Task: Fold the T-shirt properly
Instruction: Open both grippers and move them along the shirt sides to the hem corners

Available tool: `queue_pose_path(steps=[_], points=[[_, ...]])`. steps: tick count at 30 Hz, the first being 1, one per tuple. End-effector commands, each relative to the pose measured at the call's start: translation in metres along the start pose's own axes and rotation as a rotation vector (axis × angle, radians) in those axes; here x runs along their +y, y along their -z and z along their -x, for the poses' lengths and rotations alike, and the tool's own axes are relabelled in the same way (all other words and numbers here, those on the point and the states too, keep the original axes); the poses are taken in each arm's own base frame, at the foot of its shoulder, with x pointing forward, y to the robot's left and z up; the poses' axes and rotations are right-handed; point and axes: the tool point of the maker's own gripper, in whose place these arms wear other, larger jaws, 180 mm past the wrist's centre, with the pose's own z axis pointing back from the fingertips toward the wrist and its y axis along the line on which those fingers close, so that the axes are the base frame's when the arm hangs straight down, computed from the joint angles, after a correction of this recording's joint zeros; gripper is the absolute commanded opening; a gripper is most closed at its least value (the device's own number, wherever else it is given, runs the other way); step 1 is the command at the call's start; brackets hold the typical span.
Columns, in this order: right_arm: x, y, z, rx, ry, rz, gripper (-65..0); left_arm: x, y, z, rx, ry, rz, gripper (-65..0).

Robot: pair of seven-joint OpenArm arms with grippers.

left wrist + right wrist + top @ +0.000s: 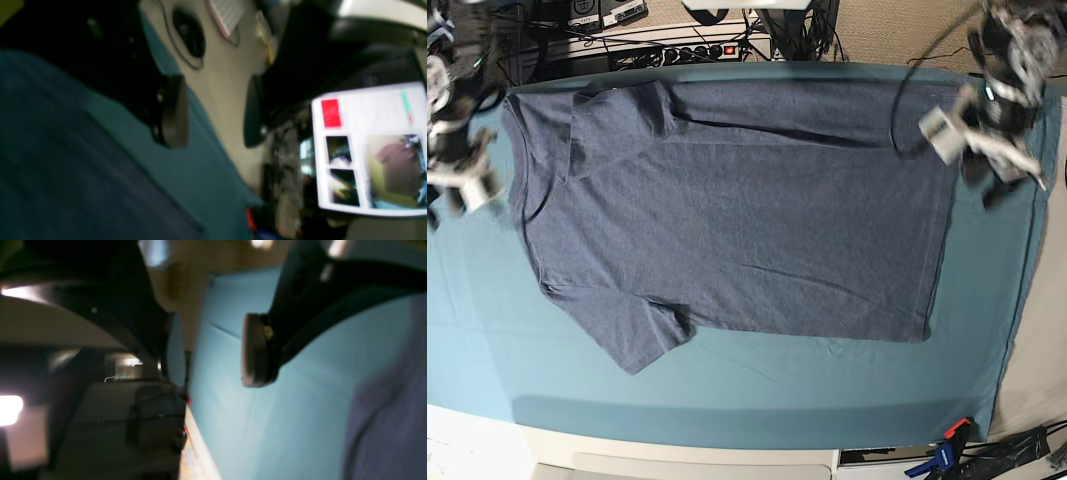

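Both grippers, left gripper (pixel 999 170) and right gripper (pixel 457 190), gape empty beside the flat T-shirt (pixel 737 220).

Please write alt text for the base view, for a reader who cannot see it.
A slate-blue T-shirt lies spread flat, plain side up, on a teal table cloth, its far sleeve folded inward. The left tool and the right tool hover open at opposite ends, holding nothing.

A robotics lab: power strip (pixel 697 50) and cables behind the cloth-covered table (pixel 727 400), a monitor (pixel 370 150) showing camera feeds.
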Motion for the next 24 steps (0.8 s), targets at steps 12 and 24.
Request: queue_pose_path(steps=[12, 24], points=[[0.029, 0.008, -0.057, -0.264, 0.705, -0.278, -36.3, -0.007, 0.008, -0.024, -0.112, -0.268, 0.214, -35.7], [0.065, 0.011, -0.053, -0.207, 0.903, -0.473, -37.6, -0.056, 0.031, 0.0, -0.035, -0.526, 0.506, -35.8]])
